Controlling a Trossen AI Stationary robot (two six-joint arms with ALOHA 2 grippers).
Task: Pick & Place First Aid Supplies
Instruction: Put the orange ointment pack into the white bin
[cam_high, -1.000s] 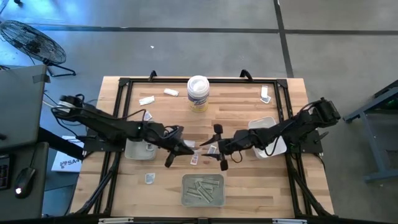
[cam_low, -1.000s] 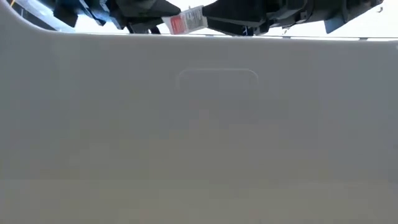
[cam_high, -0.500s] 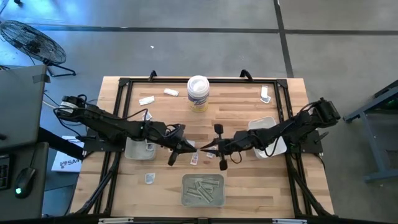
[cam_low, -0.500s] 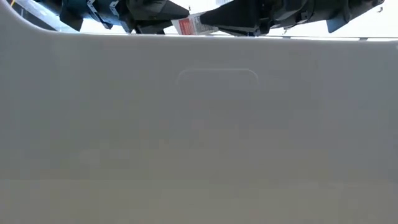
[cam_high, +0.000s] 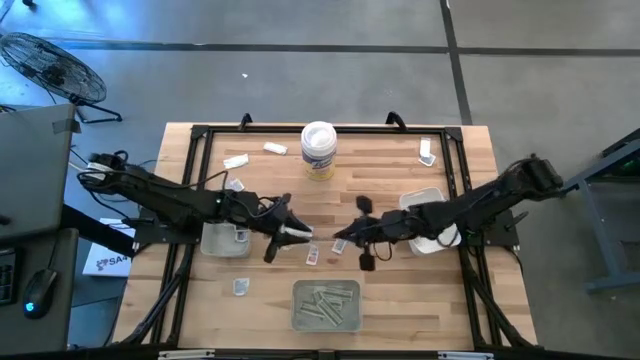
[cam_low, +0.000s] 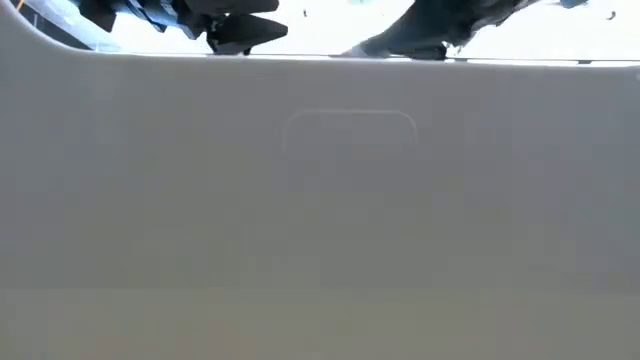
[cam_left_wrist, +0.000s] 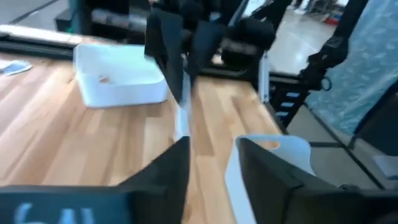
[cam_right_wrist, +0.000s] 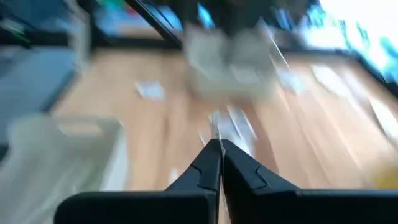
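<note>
My two grippers face each other above the middle of the table. My right gripper (cam_high: 339, 240) (cam_right_wrist: 219, 149) is shut on one of the first aid supplies, a thin white packet (cam_left_wrist: 181, 115) seen edge-on in both wrist views. My left gripper (cam_high: 298, 234) (cam_left_wrist: 211, 155) stands open just left of it, its fingers on either side of the packet's line; whether they touch it, I cannot tell. Other packets lie flat on the wood (cam_high: 313, 257) (cam_high: 240, 287) (cam_high: 237, 161). The low view shows only both arms' dark undersides above a grey wall (cam_low: 320, 200). My right gripper pinches the white packet's end (cam_right_wrist: 215, 127) between its two fingertips, reaching nearly level from the table's right side. The packet sticks out beyond the fingertips toward my left gripper, clear of the table.
A white tub (cam_high: 318, 150) stands at the far middle. White trays sit at the left (cam_high: 222, 240) and the right (cam_high: 432, 226) and a grey one at the near middle (cam_high: 325, 305), the last holding several strip wrappers. More packets lie near the far edge (cam_high: 275, 149) (cam_high: 427, 150). Black frame rails (cam_high: 200, 130) border the table.
My left gripper held the red-printed packet out and my right gripper shut on it. My left gripper has then opened, letting go, and the two grippers have drawn apart, the left toward the table's left, the right toward its right.
</note>
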